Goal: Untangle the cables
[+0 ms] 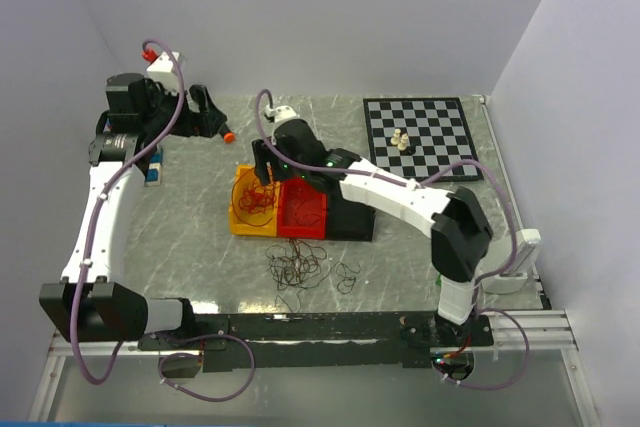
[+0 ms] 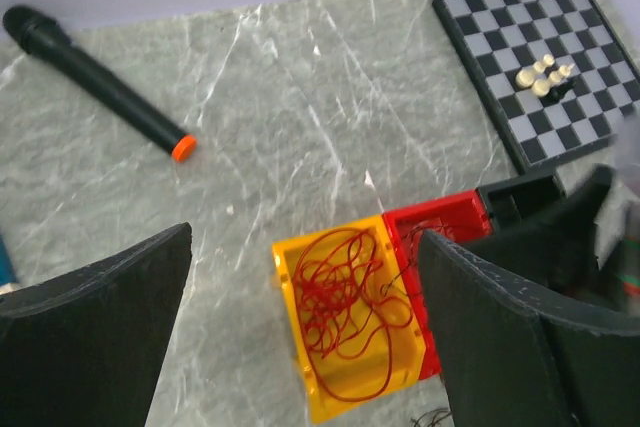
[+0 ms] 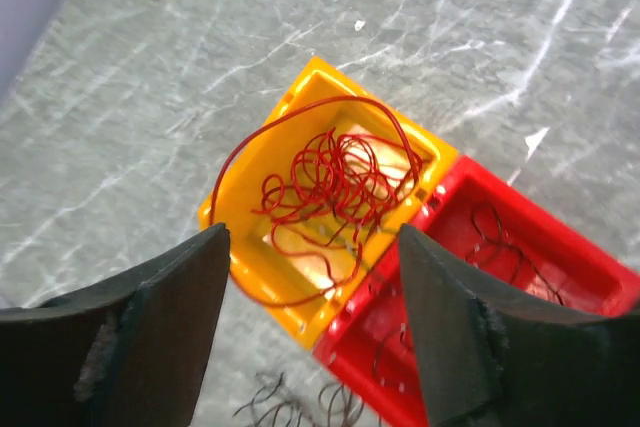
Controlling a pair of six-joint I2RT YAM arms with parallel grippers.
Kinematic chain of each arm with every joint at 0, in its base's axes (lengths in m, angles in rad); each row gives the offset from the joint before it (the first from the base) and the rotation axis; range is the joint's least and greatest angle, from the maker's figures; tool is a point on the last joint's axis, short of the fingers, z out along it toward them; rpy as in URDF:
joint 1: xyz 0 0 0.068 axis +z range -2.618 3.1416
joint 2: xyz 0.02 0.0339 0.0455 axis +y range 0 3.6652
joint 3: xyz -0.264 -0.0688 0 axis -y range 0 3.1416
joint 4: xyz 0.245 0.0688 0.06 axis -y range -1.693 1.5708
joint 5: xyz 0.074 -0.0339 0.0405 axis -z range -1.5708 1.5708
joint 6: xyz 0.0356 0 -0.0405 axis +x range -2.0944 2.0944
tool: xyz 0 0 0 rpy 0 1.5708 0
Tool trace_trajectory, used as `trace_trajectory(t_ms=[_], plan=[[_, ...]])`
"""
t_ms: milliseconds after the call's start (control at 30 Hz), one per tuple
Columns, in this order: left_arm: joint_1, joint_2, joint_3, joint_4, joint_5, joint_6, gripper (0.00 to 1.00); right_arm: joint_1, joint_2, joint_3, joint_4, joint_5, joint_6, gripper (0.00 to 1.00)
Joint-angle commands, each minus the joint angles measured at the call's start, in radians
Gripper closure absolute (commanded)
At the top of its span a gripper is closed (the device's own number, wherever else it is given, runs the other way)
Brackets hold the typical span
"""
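Note:
Red cables point(image 1: 254, 196) lie coiled in a yellow bin point(image 1: 240, 219); they also show in the left wrist view point(image 2: 345, 307) and the right wrist view point(image 3: 330, 182). A red bin point(image 1: 303, 217) beside it holds a few dark cables point(image 3: 500, 242). A tangle of dark cables point(image 1: 300, 269) lies on the table in front of the bins. My right gripper point(image 1: 266, 169) is open and empty above the yellow bin point(image 3: 290, 277). My left gripper point(image 1: 205, 112) is open and empty, raised at the far left, well away from the bins.
A black microphone with an orange tip point(image 2: 95, 77) lies at the back left. A chessboard point(image 1: 420, 137) with a few pale pieces point(image 1: 401, 141) sits at the back right. A black bin point(image 1: 352, 219) adjoins the red one. A blue and white box point(image 1: 153, 169) lies at left.

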Motion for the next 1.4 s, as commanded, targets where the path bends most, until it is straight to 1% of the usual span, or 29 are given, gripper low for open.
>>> trace_trajectory(t_ms=[0, 133, 200, 367, 500, 700, 833, 967, 1167, 1367], plan=[[0.024, -0.078, -0.018, -0.005, 0.015, 0.037, 0.02, 0.001, 0.069, 0.11, -0.019, -0.011, -0.051, 0.3], [0.042, -0.095, -0.058, 0.013, 0.019, 0.051, 0.02, 0.0, 0.081, 0.11, -0.019, -0.002, -0.05, 0.39], [0.049, -0.103, -0.072, 0.024, 0.021, 0.051, 0.02, 0.0, 0.081, 0.103, -0.024, 0.011, -0.051, 0.46], [0.059, -0.111, -0.086, 0.033, 0.021, 0.051, 0.02, -0.004, 0.072, 0.077, -0.025, 0.04, -0.047, 0.74], [0.061, -0.115, -0.092, 0.034, 0.018, 0.051, 0.03, -0.007, 0.053, 0.033, -0.034, 0.083, -0.038, 0.99], [0.061, -0.12, -0.106, 0.05, 0.021, 0.043, 0.03, -0.014, -0.011, -0.097, -0.039, 0.185, -0.013, 1.0], [0.061, -0.115, -0.11, 0.054, 0.027, 0.034, 0.04, -0.023, -0.051, -0.197, -0.03, 0.204, 0.019, 1.0], [0.061, -0.114, -0.112, 0.056, 0.035, 0.03, 0.05, -0.03, -0.059, -0.239, -0.039, 0.228, 0.05, 1.0], [0.061, -0.12, -0.121, 0.057, 0.027, 0.039, 0.05, -0.046, -0.048, -0.226, -0.067, 0.256, 0.079, 1.0], [0.061, -0.124, -0.126, 0.056, 0.03, 0.042, 0.04, -0.045, 0.042, -0.13, -0.074, 0.215, 0.067, 1.0]])
